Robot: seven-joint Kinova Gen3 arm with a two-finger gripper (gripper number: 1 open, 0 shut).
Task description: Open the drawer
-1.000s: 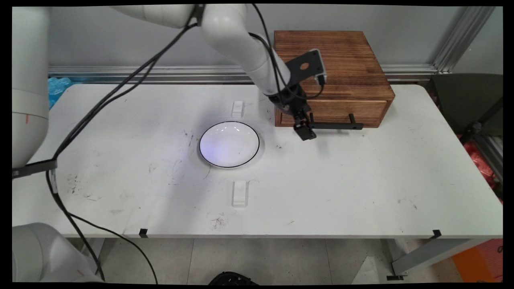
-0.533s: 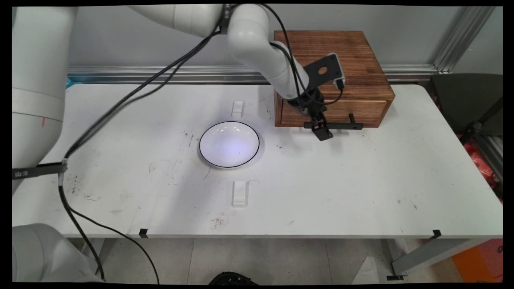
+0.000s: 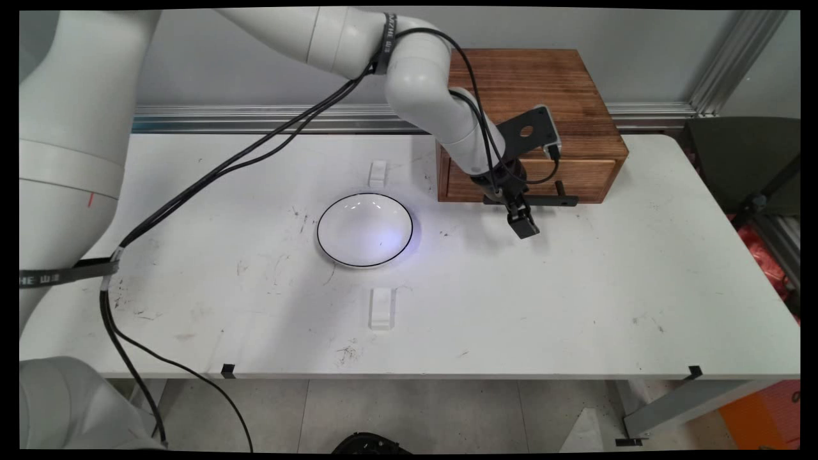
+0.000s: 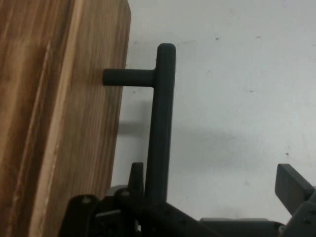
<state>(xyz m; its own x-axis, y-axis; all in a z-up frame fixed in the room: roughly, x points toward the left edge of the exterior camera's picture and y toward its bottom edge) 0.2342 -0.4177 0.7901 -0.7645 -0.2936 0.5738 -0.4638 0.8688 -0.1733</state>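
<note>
Hand (image 3: 523,223) spread wide around one black drawer handle (image 4: 160,133); one wooden box (image 3: 543,89), one white bowl (image 3: 365,229).

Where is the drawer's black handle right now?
Main view, right of centre: the black handle runs along the wooden drawer box's front, right of the plate, with the open gripper around it.

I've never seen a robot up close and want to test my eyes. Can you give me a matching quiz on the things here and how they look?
Things:
1. bowl
2. wooden box
3. handle
4. hand

Descriptions:
A. brown, with visible grain
B. white with a thin black rim
C. open, straddling a bar
D. thin black bar standing off the wood

Pairs: 1-B, 2-A, 3-D, 4-C
</note>
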